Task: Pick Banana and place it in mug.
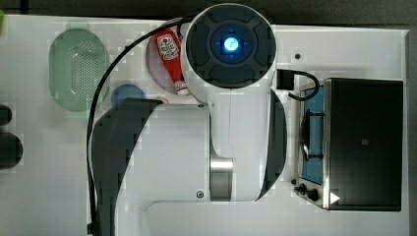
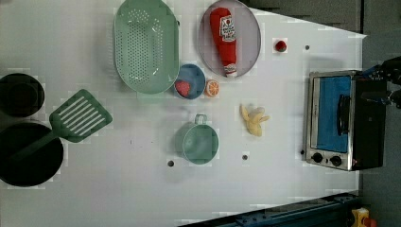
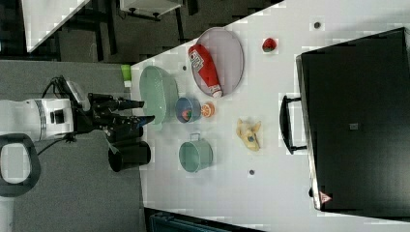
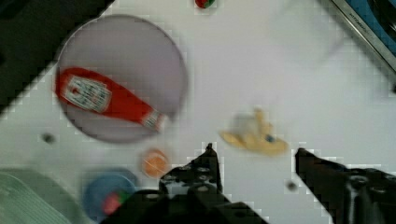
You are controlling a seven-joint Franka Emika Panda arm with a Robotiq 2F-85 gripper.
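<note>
Going across the left view from its left: the mug [image 2: 200,143] stands upright and empty on the white table [image 2: 118,189], handle toward the blue bowl [image 2: 190,81], which sits with an orange slice [image 2: 212,88] just beside it. To the mug's right, on bare table and apart from everything, lies the banana [image 2: 254,120], partly peeled and splayed. Beyond it is the toaster oven [image 2: 338,119]. In the right view the gripper [image 3: 138,111] hangs high off the table, fingers apart, nothing between them.

My worry is the banana's floppy, uneven shape; a pinch on a loose peel flap could let it slip or dangle and catch the mug's rim. A long fruit may also tip the mug or lie across its mouth.

There is open room on all sides of the banana, and a clear lane to the mug; the oven is the nearest obstacle
</note>
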